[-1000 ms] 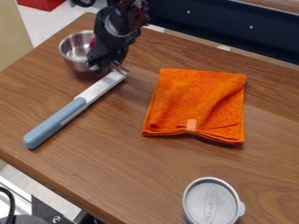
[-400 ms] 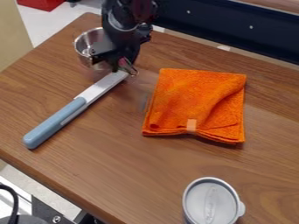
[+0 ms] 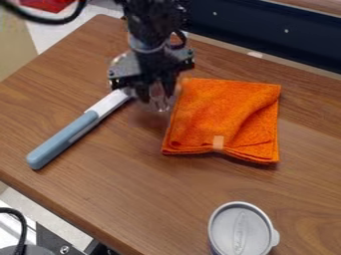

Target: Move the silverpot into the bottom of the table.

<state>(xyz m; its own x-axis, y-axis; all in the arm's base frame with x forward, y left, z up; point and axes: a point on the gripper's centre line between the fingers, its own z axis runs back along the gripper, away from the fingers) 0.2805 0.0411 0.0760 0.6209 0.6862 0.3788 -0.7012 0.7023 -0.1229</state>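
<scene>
Rightward, toward the orange cloth (image 3: 226, 117), the silver pot (image 3: 119, 61) has shifted with the gripper (image 3: 156, 94), which pinches it. It is mostly behind the gripper, its inside hidden; near the camera, a lid covers the cup (image 3: 241, 231), hiding any contents.

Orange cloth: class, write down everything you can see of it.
The orange cloth looks like soft, fuzzy towelling. It lies folded into a rough rectangle on the wooden table, layers showing along its near edge, where a paler tab sits. Soft creases cross its right half. The hand is by its far left corner; whether they touch, I can't tell.
</scene>
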